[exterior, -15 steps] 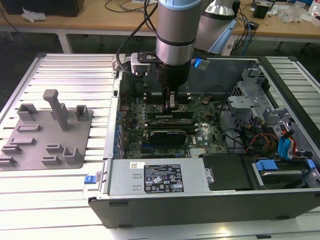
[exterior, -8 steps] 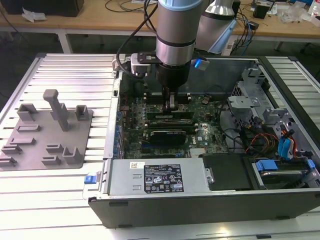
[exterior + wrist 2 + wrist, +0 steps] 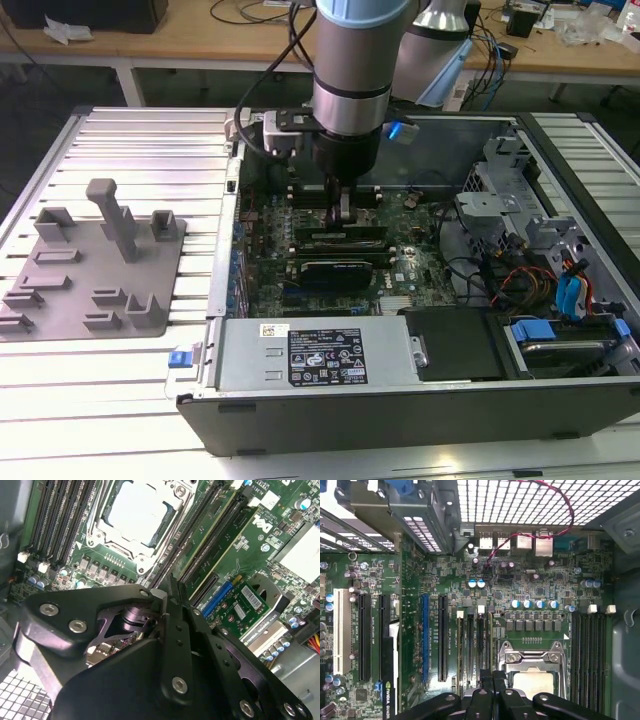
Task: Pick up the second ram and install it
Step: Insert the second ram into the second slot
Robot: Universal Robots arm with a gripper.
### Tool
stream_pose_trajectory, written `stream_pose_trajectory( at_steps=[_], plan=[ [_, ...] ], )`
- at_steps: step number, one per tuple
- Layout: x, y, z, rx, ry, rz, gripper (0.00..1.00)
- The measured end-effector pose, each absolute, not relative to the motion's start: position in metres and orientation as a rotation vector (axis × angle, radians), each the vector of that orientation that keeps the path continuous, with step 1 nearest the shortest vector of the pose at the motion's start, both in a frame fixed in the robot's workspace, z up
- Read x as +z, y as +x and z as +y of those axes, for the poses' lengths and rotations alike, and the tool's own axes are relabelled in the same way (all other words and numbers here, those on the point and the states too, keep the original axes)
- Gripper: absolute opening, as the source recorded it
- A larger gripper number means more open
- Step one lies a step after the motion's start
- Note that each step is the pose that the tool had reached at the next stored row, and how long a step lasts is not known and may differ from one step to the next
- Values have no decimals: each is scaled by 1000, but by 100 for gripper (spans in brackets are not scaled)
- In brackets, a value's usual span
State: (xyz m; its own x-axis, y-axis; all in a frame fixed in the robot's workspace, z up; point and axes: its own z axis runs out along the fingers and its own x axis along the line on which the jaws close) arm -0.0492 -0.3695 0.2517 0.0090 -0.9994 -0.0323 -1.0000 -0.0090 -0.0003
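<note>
My gripper (image 3: 343, 208) reaches down into the open computer case (image 3: 215, 300), its tip low over the motherboard (image 3: 400, 265). In both wrist views the black fingers stand pressed close together, gripper (image 3: 167, 587) and gripper (image 3: 492, 677). A thin green edge, the second ram (image 3: 491, 640), runs out from between them, in line with the memory slots (image 3: 470, 640) beside the CPU socket (image 3: 532, 672). Whether the stick sits fully down in its slot I cannot tell.
A grey fixture block (image 3: 95, 260) lies on the slatted table at the exterior view's left. A black expansion card (image 3: 335, 268) lies close in front of the gripper, and the power supply (image 3: 320, 350) spans the case's near side. Drive bays and cables (image 3: 540, 270) crowd the exterior view's right.
</note>
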Motion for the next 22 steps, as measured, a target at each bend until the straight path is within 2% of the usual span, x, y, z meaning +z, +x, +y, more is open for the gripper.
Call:
stream_pose_trajectory(
  at_steps=[22],
  plan=[
    [242,-45,-378,36,-2215,2195,9]
  ],
)
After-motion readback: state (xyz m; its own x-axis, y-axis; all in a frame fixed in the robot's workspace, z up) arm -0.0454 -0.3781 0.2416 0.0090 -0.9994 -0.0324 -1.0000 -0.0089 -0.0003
